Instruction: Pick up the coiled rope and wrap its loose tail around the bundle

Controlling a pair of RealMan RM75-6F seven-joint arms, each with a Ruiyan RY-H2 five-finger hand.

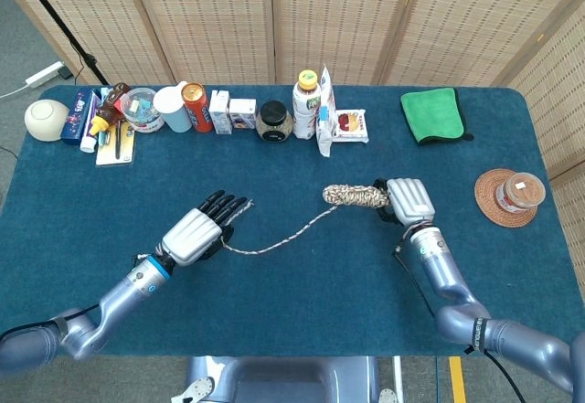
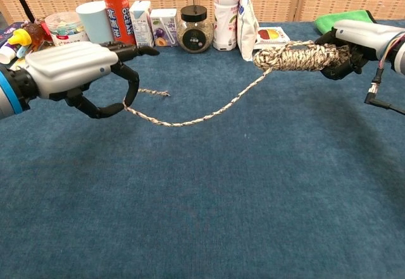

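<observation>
The coiled rope bundle (image 1: 355, 196) (image 2: 297, 56) is off the table, its right end gripped by my right hand (image 1: 409, 200) (image 2: 354, 37). Its loose tail (image 1: 274, 243) (image 2: 196, 116) sags leftward from the bundle to my left hand (image 1: 194, 232) (image 2: 73, 70). That hand is raised, its other fingers stretched forward and its thumb and index finger curled below. The tail is pinched between the thumb's tip and the index fingertip and comes up with them. The short free end (image 2: 155, 92) lies just right of the thumb.
A row of items lines the far edge: cup (image 1: 170, 108), can (image 1: 195, 106), cartons (image 1: 231, 112), jar (image 1: 273, 120), bottle (image 1: 306, 92), snack bag (image 1: 325, 111). A green cloth (image 1: 431, 114) and a coaster with a tub (image 1: 508, 196) are at the right.
</observation>
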